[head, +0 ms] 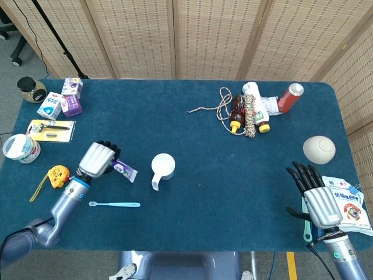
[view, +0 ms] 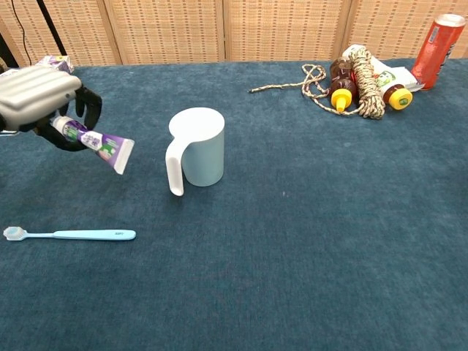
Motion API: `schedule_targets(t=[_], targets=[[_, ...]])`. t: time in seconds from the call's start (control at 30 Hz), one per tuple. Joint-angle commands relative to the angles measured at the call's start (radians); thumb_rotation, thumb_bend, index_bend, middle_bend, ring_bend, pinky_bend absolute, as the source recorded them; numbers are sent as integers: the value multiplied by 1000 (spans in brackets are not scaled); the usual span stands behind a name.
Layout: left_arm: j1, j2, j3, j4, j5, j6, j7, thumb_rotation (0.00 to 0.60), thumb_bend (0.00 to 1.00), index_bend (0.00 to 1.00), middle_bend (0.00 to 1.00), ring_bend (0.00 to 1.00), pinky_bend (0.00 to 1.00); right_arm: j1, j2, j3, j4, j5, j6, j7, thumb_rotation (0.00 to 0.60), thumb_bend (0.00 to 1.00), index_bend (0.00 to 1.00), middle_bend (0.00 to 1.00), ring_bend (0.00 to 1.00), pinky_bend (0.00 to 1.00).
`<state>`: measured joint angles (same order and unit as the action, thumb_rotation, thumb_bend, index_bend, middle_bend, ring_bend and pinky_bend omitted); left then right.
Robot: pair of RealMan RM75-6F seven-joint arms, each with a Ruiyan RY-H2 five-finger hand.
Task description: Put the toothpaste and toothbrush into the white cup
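One purple-and-white toothpaste tube [view: 96, 142] gripped by the left robot hand [view: 40, 101]; one light-blue toothbrush [view: 69, 235]; one white cup [view: 199, 146]; right robot hand [head: 315, 194] empty, fingers spread.

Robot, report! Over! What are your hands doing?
Left hand holds toothpaste aloft. Right hand open, idle. Toothbrush on table; white cup unobstructed.

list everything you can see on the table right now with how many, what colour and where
toothpaste: 1, purple and white, held above the table
toothbrush: 1, light blue, near edge, left
cup: 1, white, centre-left, upright
rope: 1, tan, far right
bottles: 2, brown, yellow caps, under the rope
red bottle: 1, far right
bowl: 1, white, upturned, right edge
tape measure: 1, yellow, left
cartons: 3, far left corner
left hand: grips the toothpaste
right hand: fingers spread, right edge
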<state>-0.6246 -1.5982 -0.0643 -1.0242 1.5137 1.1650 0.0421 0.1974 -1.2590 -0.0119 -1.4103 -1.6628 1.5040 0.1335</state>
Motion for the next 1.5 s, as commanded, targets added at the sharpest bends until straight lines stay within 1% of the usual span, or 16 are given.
schedule_targets(t=[0.03,0.13,0.2,0.23,0.27,0.43,0.53,0.6,0.67,0.77,0.83,0.9,1.0,1.07,1.27,1.5], targets=[[53,84,-11,-50,-1,81,-176,600,315,765,585,457,510,-1,0,-1,-3,-3,1,-2,600,0,0,0,0,0],[75,118,-24,-95,1,124,-348,600,316,766,585,458,512,-2,1,0,-6,-4,1,-2,600,0,0,0,0,0],[91,144,-50,-145,8,185,-526,600,315,766,585,458,512,-2,1,0,-8,-6,0,-2,600,0,0,0,0,0],[100,161,-63,-181,19,224,-645,600,315,766,585,458,512,-1,1,-1,-9,-7,-2,-4,600,0,0,0,0,0],[102,168,-69,-195,26,241,-700,600,315,766,585,458,512,-1,1,-1,-10,-8,-3,-5,600,0,0,0,0,0],[98,179,-90,-266,39,270,-839,600,316,766,585,447,512,1,-1,-3,-12,-13,-8,-7,600,0,0,0,0,0],[78,170,-109,-344,25,243,-902,600,315,766,585,416,511,2,-1,-3,-13,-13,-14,-9,600,0,0,0,0,0],[50,141,-130,-385,-6,196,-917,600,315,766,585,399,494,2,-1,-3,-14,-11,-16,-7,600,0,0,0,0,0],[30,118,-147,-402,-36,159,-904,600,315,766,585,382,475,3,0,-2,-13,-10,-18,-5,600,0,0,0,0,0],[-16,56,-177,-407,-84,93,-863,600,316,766,585,359,452,4,0,0,-10,-6,-24,-2,600,0,0,0,0,0],[-37,25,-190,-403,-106,61,-854,600,316,766,585,331,384,5,0,1,-8,-3,-28,1,600,0,0,0,0,0],[-58,-15,-206,-394,-138,30,-843,600,316,766,585,295,282,5,0,2,-6,1,-32,5,600,0,0,0,0,0],[-84,-71,-220,-365,-170,-5,-813,600,316,766,585,261,197,6,0,3,-3,4,-35,11,600,0,0,0,0,0],[-94,-97,-225,-354,-177,-17,-810,600,315,766,585,247,165,6,1,4,-1,6,-36,15,600,0,0,0,0,0],[-105,-145,-224,-308,-186,-38,-804,600,315,766,585,237,147,6,1,6,3,11,-41,22,600,0,0,0,0,0],[-103,-204,-209,-214,-184,-65,-861,600,316,760,585,221,147,6,1,6,4,12,-45,25,600,0,0,0,0,0]])
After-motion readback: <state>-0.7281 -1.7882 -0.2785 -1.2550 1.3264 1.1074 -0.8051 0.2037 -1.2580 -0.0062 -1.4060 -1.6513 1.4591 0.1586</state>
